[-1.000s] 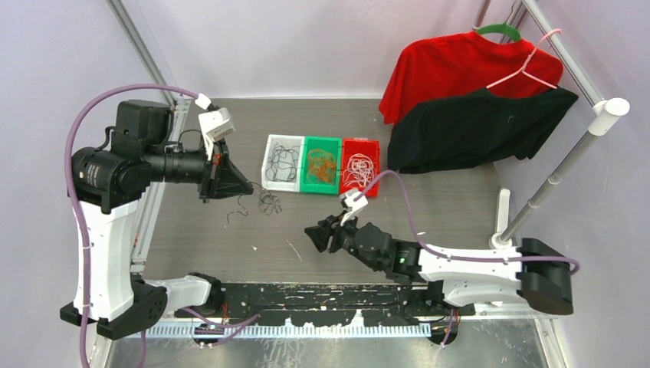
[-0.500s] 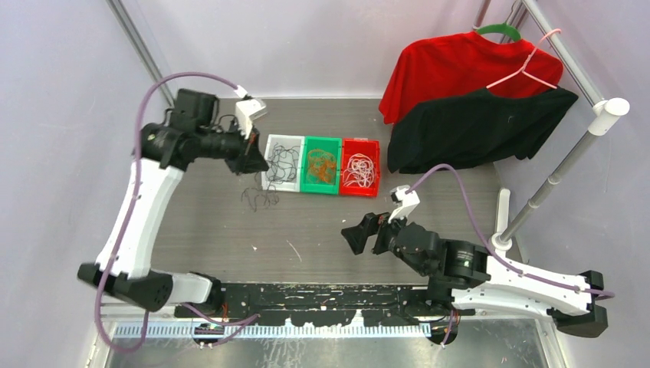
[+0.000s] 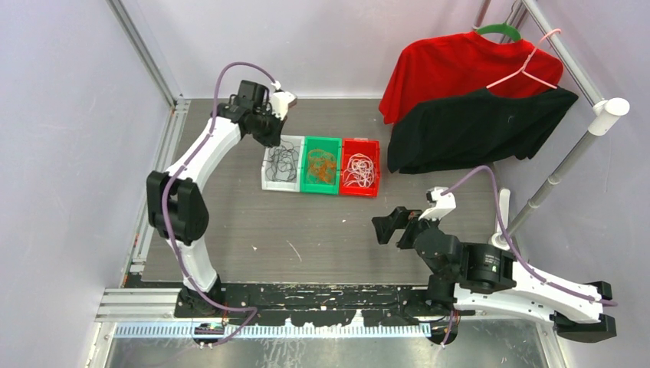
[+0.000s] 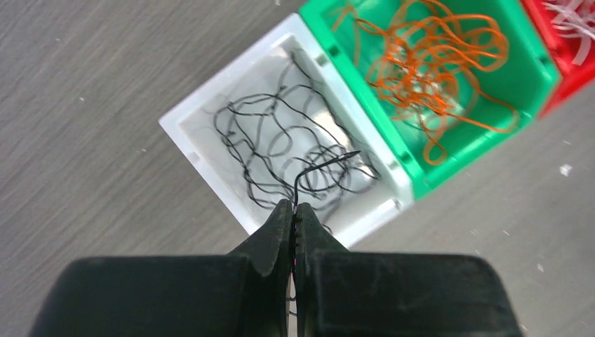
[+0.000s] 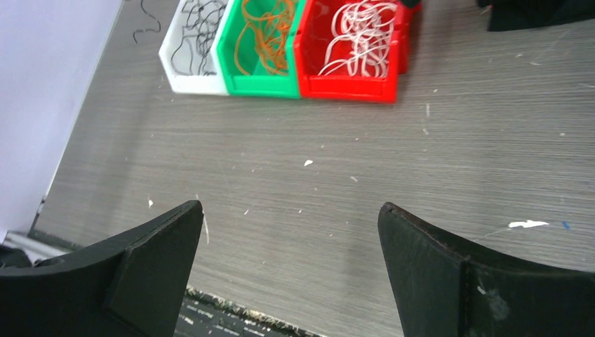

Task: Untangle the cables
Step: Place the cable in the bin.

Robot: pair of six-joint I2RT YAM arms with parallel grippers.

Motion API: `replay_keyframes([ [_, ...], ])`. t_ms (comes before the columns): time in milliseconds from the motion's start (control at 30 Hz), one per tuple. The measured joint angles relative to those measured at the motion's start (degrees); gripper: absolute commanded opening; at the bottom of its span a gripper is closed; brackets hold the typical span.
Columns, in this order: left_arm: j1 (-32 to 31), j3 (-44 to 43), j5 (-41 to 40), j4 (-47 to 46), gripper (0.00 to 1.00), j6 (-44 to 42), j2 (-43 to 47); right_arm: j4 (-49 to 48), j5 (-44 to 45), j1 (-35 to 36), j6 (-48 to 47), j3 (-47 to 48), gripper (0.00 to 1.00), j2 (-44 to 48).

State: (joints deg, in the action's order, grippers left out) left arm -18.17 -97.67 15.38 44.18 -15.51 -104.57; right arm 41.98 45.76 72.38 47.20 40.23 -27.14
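Note:
My left gripper [image 3: 273,140] is at the back of the table over the white bin's [image 3: 265,182] far left corner. In the left wrist view it [image 4: 293,205] is shut on one thin black cable [image 4: 324,164] that curls up from the jaw tips above the bin [image 4: 184,133]. The bin holds loose black cables [image 4: 266,133]. The green bin [image 3: 321,190] holds orange cables [image 4: 428,63]. The red bin [image 3: 359,193] holds white cables [image 5: 354,35]. My right gripper [image 3: 388,227] is open and empty over bare table at front right; the right wrist view shows it [image 5: 290,210].
A red shirt [image 3: 460,65] and a black shirt [image 3: 475,130] hang on a rack [image 3: 571,157] at the back right, close to the red bin. A frame post [image 3: 142,46] runs along the left side. Small white scraps [image 5: 526,225] lie on the table.
My left arm moved back and down, lowering the black cable it already held to just above the white bin. My right gripper drew back to the right, still open.

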Motion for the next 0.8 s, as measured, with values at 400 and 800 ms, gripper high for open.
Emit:
replay_keyframes([
  [400,-0.2,-0.15,-4.72,-6.43,0.71,0.35,-9.03,0.04,9.57,-0.13,0.7,-0.92,1.0,-5.14],
  [800,5.7,-2.82,1.31,2.78,1.0,2.27,-0.37,-7.23,2.14,-15.37,-0.76,-1.27,1.0,-19.71],
])
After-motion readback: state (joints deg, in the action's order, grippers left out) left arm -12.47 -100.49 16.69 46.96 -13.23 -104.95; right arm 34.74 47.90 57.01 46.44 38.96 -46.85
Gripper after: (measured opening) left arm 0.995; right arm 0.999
